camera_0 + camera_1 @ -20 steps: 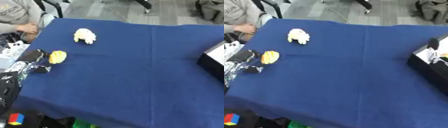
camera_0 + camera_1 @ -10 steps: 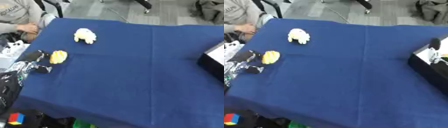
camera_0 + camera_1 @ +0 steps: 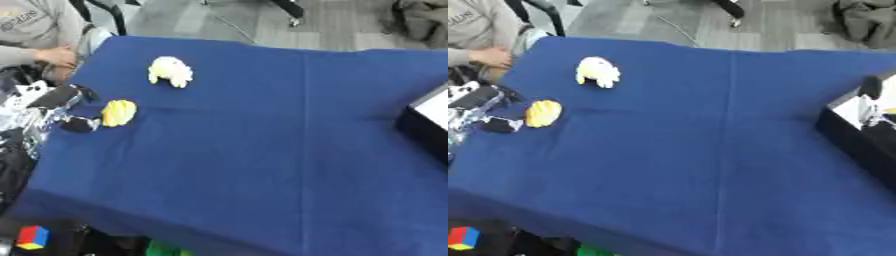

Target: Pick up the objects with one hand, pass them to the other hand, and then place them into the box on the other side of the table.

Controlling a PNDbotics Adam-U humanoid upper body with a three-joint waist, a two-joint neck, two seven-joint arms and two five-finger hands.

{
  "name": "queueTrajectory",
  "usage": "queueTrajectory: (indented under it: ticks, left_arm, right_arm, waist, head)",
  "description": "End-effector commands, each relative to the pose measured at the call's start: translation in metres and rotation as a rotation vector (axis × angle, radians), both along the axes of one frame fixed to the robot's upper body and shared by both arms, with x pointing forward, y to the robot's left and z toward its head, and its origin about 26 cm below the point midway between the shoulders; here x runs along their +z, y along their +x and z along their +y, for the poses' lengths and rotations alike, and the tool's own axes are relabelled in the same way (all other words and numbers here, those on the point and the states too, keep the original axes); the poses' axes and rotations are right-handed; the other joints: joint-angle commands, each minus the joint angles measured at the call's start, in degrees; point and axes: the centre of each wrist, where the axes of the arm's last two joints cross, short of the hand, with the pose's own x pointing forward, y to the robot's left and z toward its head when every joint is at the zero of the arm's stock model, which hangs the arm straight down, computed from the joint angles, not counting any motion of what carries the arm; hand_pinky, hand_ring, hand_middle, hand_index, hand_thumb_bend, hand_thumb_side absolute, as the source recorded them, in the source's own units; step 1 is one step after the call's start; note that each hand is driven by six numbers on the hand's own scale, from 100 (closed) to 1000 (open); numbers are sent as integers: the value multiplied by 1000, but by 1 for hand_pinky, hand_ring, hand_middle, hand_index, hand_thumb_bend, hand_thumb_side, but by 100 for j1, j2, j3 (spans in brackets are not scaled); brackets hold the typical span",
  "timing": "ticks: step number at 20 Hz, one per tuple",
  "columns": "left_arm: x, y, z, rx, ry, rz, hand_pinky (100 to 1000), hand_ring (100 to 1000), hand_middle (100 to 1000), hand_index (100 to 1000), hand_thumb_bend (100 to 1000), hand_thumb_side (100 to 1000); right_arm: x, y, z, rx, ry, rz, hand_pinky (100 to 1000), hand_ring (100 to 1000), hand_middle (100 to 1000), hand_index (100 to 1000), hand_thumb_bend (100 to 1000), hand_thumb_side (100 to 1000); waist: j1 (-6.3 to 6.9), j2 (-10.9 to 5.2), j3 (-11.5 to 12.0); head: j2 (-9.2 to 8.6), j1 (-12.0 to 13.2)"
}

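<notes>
Touching yellow object, left hand; no legible writing.

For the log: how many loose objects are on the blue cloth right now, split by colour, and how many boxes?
Yellow object, by the left hand: 1
Pale cream object: 1
Black box at the table's right edge: 1
Total: 3
</notes>
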Motion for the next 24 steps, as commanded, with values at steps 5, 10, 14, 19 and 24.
queueTrajectory:
  ticks: [5,10,14,19,24]
  left_arm:
    - [18,4,7,2,50,15,775,665,684,801,190,434]
    - [13,7,3,6,61,8,773,663,682,801,213,469]
    - [8,7,2,13,71,14,773,664,681,801,240,493]
    - [4,6,1,15,83,30,774,667,685,804,255,513]
    - [-3,5,-1,13,83,48,773,664,681,802,271,485]
  right_arm:
    - [8,0,-4,-8,-8,-22,817,830,704,929,100,100]
    - [8,0,-3,-3,-2,-22,816,830,702,928,100,100]
    - [8,0,-3,-3,3,-22,816,831,701,926,100,100]
    - [8,0,-4,-3,8,-22,816,831,702,921,100,119]
    - [7,0,-4,-1,16,-23,816,831,702,918,100,157]
  waist:
    - [-32,-61,-11]
    - [-51,-39,-25]
    - [-62,-25,-36]
    - [-68,-7,-40]
    - [-71,1,-44]
  head:
    - [-13,18]
    - [-13,32]
    - [-13,41]
    - [-13,53]
    - [-13,63]
